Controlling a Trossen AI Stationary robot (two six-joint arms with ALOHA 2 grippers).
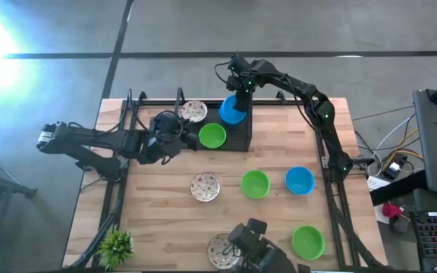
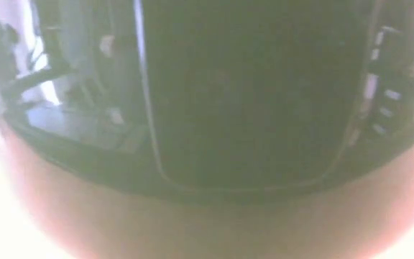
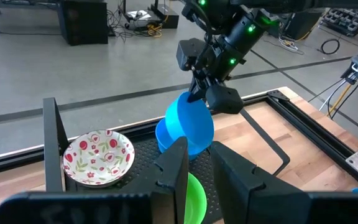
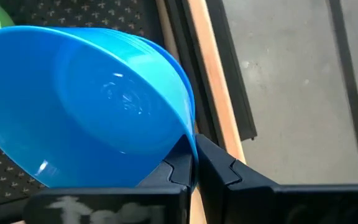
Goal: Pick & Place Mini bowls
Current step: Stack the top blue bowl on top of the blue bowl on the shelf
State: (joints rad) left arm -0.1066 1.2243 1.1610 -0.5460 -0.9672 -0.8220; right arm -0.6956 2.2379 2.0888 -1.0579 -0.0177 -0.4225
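The black mesh tray (image 1: 241, 140) stands at the table's far middle. In it lie a red-patterned white mini bowl (image 1: 193, 111) and a green mini bowl (image 1: 212, 136). My right gripper (image 1: 237, 95) is shut on a blue mini bowl (image 1: 232, 111) over the tray's far right corner. My left gripper (image 1: 186, 137) hovers open at the tray's left side, its fingers (image 3: 174, 168) well above and to the left of the green bowl (image 3: 196, 198). On the table farther toward me sit a patterned bowl (image 1: 205, 186), a green one (image 1: 255, 183), a blue one (image 1: 300, 180) and another green one (image 1: 307, 241). My right gripper pinches the blue bowl's rim (image 4: 190, 138) between its two fingers, one inside the bowl and one outside. The fingers come from above, slanting down. The bowl hangs steeply tilted below them (image 3: 191, 121), its lower edge down near the tray's mesh; whether it rests there I cannot tell.
A small spiky green plant (image 1: 116, 246) stands at the near left corner. A dark device (image 1: 253, 241) at the near edge partly covers another patterned bowl (image 1: 220, 250). Black frame rails (image 1: 331, 189) run along the table's sides. The low view is blocked by something dark.
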